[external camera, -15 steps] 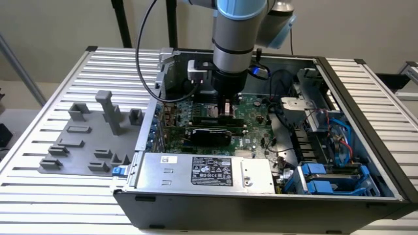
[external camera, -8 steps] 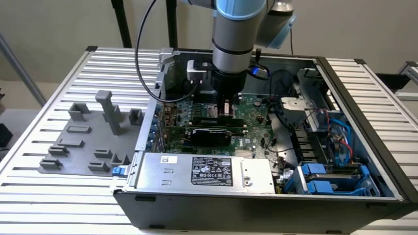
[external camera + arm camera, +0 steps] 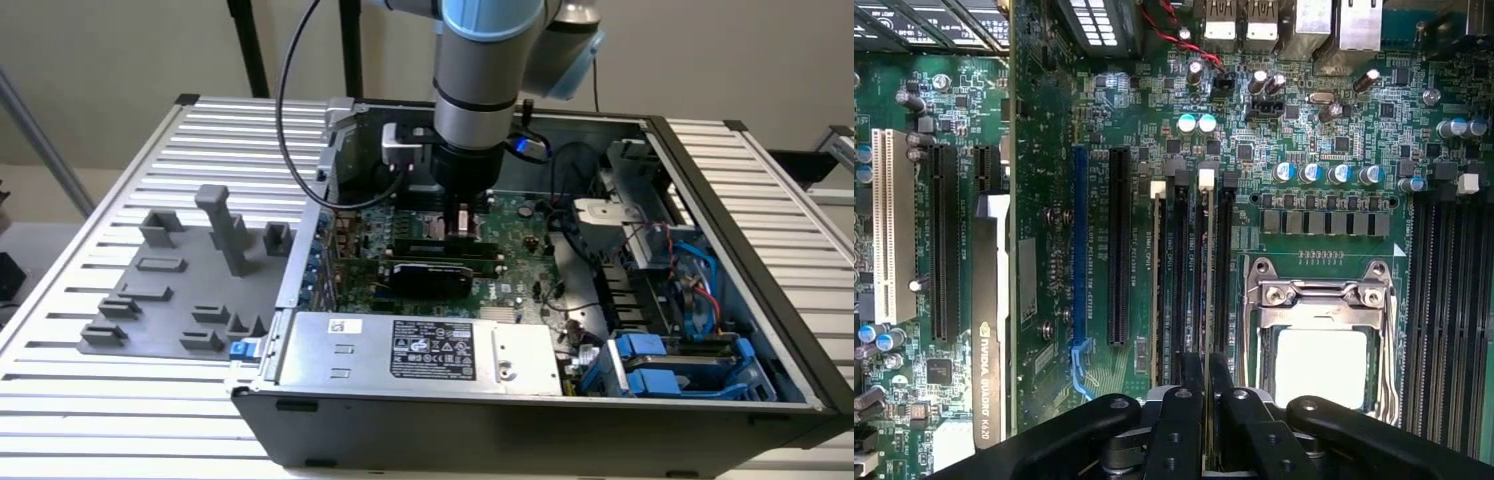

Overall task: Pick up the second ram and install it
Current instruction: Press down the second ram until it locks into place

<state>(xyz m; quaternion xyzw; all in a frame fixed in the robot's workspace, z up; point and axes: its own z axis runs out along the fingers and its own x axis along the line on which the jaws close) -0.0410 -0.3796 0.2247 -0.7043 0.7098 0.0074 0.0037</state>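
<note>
The gripper [image 3: 1205, 365] stands low over the motherboard inside the open computer case [image 3: 534, 420], just beside the processor socket [image 3: 1324, 350]. Its fingers [image 3: 1189, 400] are drawn almost together, leaving only a thin gap. In that gap sits the top edge of the second ram [image 3: 1206, 280], seen edge-on as a pale line running along one of the memory slots beside the socket. The grip therefore looks like a firm pinch across the stick's thin faces.

Another stick [image 3: 1157, 290] already sits two slots farther from the socket, on the side toward the black graphics card [image 3: 991, 330]. I cannot tell whether the held stick is resting on its slot or is partly down in it.

To do this step well, the stick should stay parallel to the slot and upright, with no lean toward the socket or away from it. The push should run straight down and bear evenly along the stick's length, so both ends seat together. The white latch [image 3: 1206, 178] at the slot's far end from the gripper needs to be free to close. Any skew risks jamming the edge contacts or flexing the board.
</note>
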